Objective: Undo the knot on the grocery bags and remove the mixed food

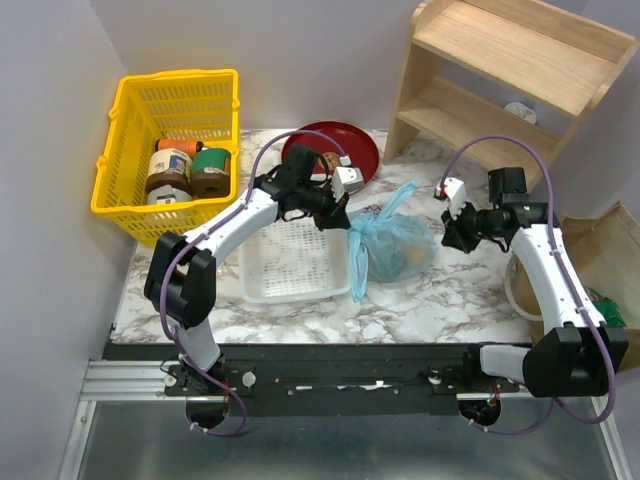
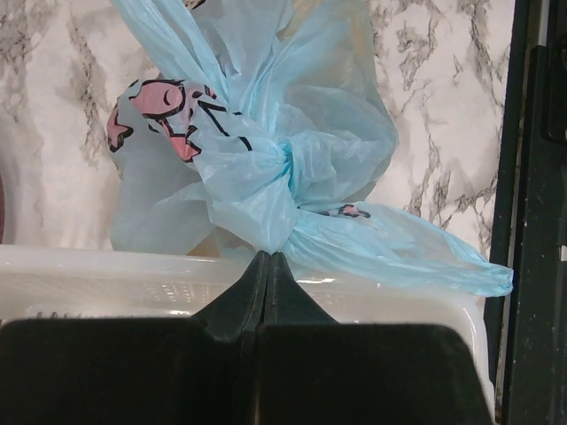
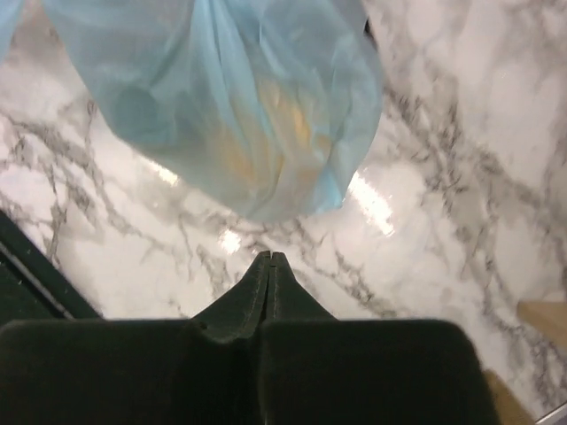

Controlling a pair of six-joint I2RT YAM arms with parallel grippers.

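The light-blue plastic bag [image 1: 392, 245] lies on the marble top, its knot [image 2: 283, 168] still tied and turned toward the white tray. My left gripper [image 2: 268, 255] is shut, with a fold of the bag's plastic just below the knot pinched at its fingertips. In the top view the left gripper [image 1: 345, 220] sits at the bag's left end. My right gripper [image 3: 270, 255] is shut with nothing in it, a little short of the bag's right side [image 3: 257, 115]. Yellow-orange food [image 3: 266, 133] shows faintly through the plastic. The brown paper bag [image 1: 600, 250] stands at the right edge.
A white slotted tray [image 1: 285, 262] lies under the left arm. Behind it are a red plate [image 1: 355, 150] and a yellow basket [image 1: 165, 110] of jars. A wooden shelf [image 1: 500, 70] stands at the back right. Something green [image 1: 603, 303] shows in the paper bag.
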